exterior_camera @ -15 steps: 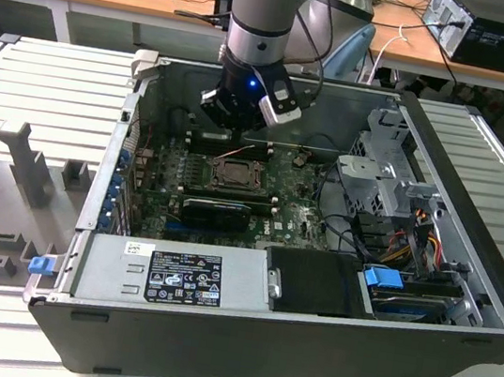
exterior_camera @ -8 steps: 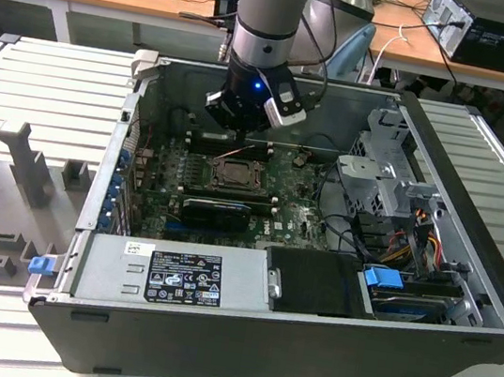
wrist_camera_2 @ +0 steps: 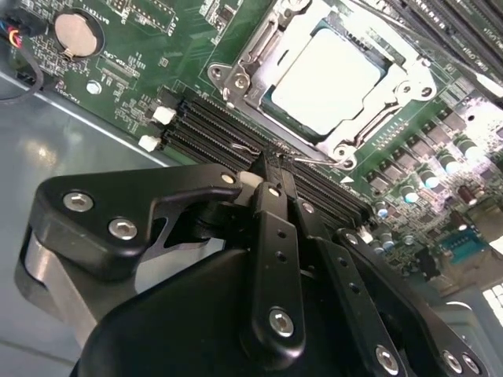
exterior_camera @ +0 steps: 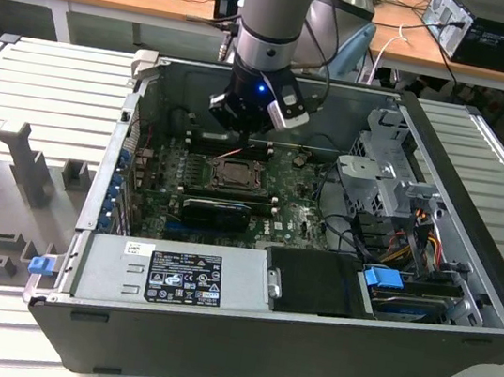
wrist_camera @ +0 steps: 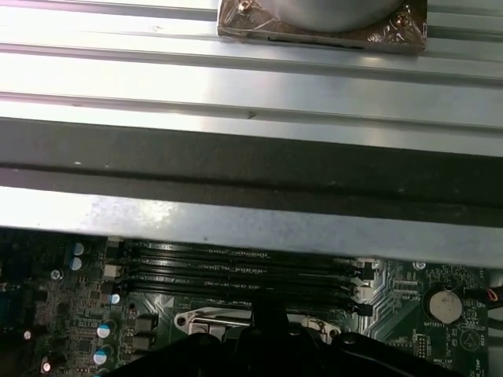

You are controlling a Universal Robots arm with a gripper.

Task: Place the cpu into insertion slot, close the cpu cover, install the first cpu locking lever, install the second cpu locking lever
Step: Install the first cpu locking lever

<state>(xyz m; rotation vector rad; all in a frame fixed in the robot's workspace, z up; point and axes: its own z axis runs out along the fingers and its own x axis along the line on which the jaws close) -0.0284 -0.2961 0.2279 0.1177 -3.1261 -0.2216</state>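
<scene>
In the second wrist view the cpu (wrist_camera_2: pixel 334 78) already sits in the insertion slot (wrist_camera_2: pixel 271 106) with the cpu cover (wrist_camera_2: pixel 409 78) down around it. The gripper (wrist_camera_2: pixel 271 169) has its fingers pinched together just beside the slot's memory-side edge, at a thin wire locking lever (wrist_camera_2: pixel 314 159). If those tips slide off that springy wire, it could snap back and leave the cover unlatched, or scrape the neighbouring memory slots (wrist_camera_2: pixel 212 129).
</scene>
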